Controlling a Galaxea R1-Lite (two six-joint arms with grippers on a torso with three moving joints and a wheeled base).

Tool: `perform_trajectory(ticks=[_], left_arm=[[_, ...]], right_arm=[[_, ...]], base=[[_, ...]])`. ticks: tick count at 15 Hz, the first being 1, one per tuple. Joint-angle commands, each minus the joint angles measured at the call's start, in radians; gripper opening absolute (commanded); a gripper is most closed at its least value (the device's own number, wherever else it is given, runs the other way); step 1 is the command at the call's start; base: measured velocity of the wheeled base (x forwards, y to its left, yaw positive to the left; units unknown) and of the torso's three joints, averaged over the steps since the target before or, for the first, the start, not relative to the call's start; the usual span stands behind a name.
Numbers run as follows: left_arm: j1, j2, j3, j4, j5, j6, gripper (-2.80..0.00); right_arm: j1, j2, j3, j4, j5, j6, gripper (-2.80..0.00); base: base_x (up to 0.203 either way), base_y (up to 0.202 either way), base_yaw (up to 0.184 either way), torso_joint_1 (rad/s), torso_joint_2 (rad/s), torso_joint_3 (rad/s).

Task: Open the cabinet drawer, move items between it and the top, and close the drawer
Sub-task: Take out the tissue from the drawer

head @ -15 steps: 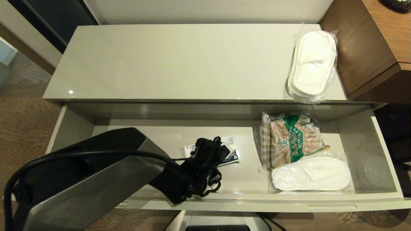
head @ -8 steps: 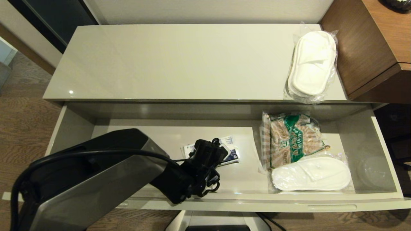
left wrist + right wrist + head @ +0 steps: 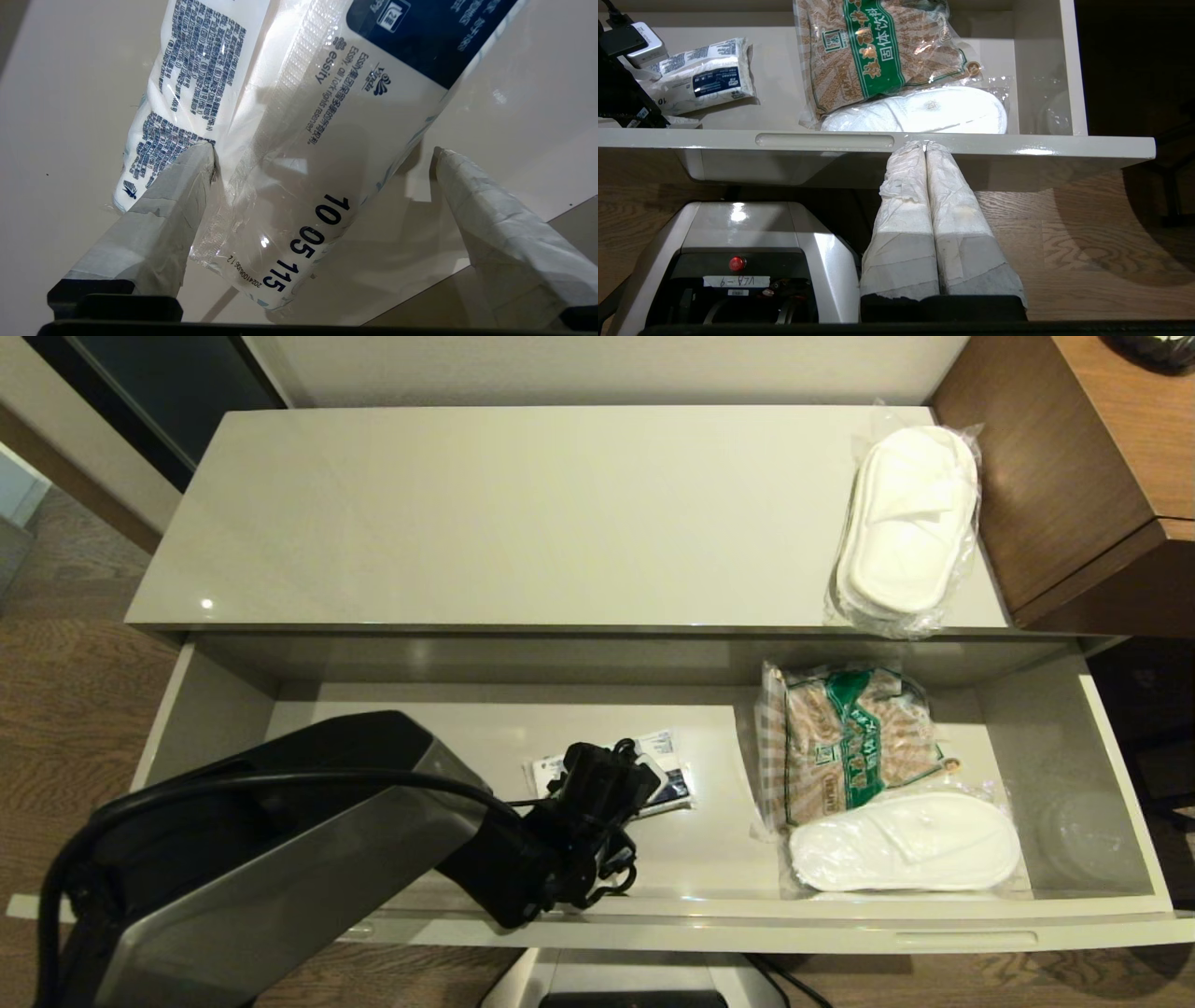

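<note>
The cabinet drawer [image 3: 1120,775] stands pulled out below the top [image 3: 523,513]; one pair of wrapped slippers [image 3: 907,527] lies on the top, another [image 3: 904,842] in the drawer beside the snack bag [image 3: 854,742]; the left claw [image 3: 322,158] is wide open astride the tissue pack [image 3: 299,140] on the drawer floor, gripping nothing; the right claw [image 3: 926,148] is closed, empty, below the drawer front.

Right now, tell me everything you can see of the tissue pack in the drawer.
The tissue pack is a small, soft white packet in glossy clear-and-white film, with a dark blue label panel, blocks of small blue print and "10 05 115" near one end. It lies flat on the floor of the open cabinet drawer, left of the snack bag and apart from it. The left claw is open and straddles its end, one finger against the film, the other clear of it.
</note>
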Motion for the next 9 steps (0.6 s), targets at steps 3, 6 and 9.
perform_trajectory(ticks=[3,6,9], left_arm=[[0.002,0.003,0.001,-0.003,0.005,0.002,0.00],[0.011,0.009,-0.010,-0.003,0.008,0.004,0.00],[0.017,0.010,-0.016,-0.003,0.009,0.005,0.00]], right_arm=[[0.000,-0.016,0.000,0.000,0.001,-0.001,-2.80],[0.000,-0.016,0.000,0.000,0.001,-0.001,-2.80],[0.000,-0.016,0.000,0.000,0.001,-0.001,-2.80]], base=[[0.000,0.000,0.000,0.000,0.00,0.000],[0.000,0.000,0.000,0.000,0.00,0.000],[0.000,0.000,0.000,0.000,0.00,0.000]])
